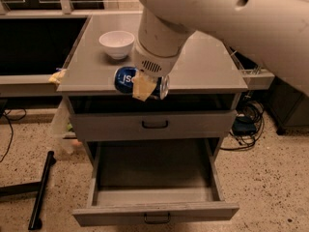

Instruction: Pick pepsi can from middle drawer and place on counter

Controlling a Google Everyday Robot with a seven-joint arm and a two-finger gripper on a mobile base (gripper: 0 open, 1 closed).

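My gripper (145, 86) is shut on the pepsi can (127, 79), a dark-blue can with white marks held sideways. It hangs just above the front edge of the counter (203, 66), the grey top of the cabinet. The big white arm comes in from the upper right and hides the middle of the counter. The middle drawer (154, 211) is pulled wide open below and shows an empty grey floor. The upper drawer (154, 124) with its dark handle is shut.
A white bowl (117, 43) stands on the counter at the back left, close to the can. A yellow scrap (57, 76) lies on the left ledge. Cables (246, 124) lie on the floor at the right, and a black bar (41, 187) at the left.
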